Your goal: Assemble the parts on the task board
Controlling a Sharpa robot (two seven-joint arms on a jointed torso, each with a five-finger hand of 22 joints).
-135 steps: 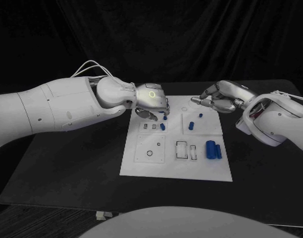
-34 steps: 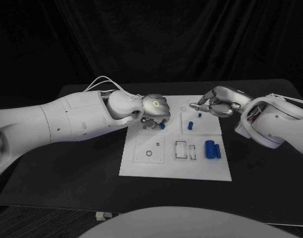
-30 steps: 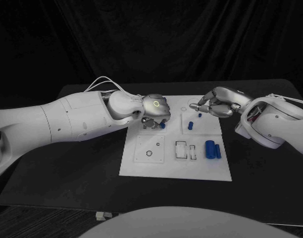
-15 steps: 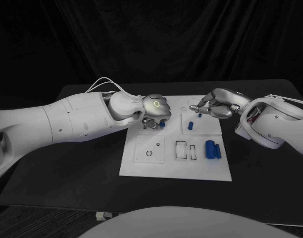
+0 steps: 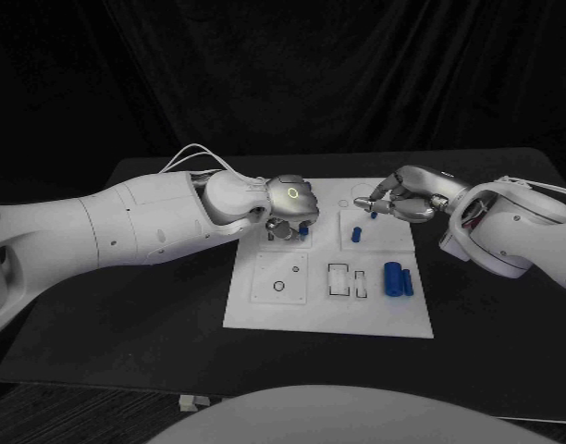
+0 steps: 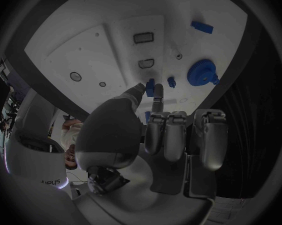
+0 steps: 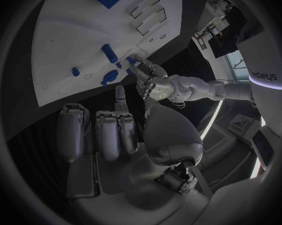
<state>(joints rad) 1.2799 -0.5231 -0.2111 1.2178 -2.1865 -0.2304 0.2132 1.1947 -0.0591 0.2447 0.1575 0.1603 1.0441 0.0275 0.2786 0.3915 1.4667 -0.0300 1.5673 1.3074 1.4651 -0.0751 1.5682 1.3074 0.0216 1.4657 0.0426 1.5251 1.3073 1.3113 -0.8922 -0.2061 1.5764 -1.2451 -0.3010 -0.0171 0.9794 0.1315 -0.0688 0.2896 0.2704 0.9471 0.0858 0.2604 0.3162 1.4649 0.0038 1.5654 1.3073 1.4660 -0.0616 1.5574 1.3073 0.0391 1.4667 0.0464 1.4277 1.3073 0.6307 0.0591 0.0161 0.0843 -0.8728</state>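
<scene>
At the far edge of the task board [image 5: 330,314], towards its left corner, the left hand [image 5: 288,205] reaches down with its fingers [image 6: 155,91] closed in a pinch on a small blue part [image 5: 304,232]; the wrist view shows thumb and fingertip meeting on the piece just above the board. Whether it is already seated in a recess cannot be told. The right hand [image 5: 407,196] hovers over the far right corner with fingers curled in, just above a tiny blue peg [image 5: 373,217]; whether it touches the peg cannot be told, and nothing shows between its fingers. Nearer in, a slim blue pin [image 5: 358,235] lies beside the peg, its long axis running roughly from the far edge towards the near edge. Near the right edge two larger blue cylinders [image 5: 398,279] lie side by side, long axes the same way. The parts look like hard, light plastic, stiff and probably smooth, so likely to slip or roll; a pinch across the middle of each piece seems safest. The board rests mid-surface [image 5: 123,324].
</scene>
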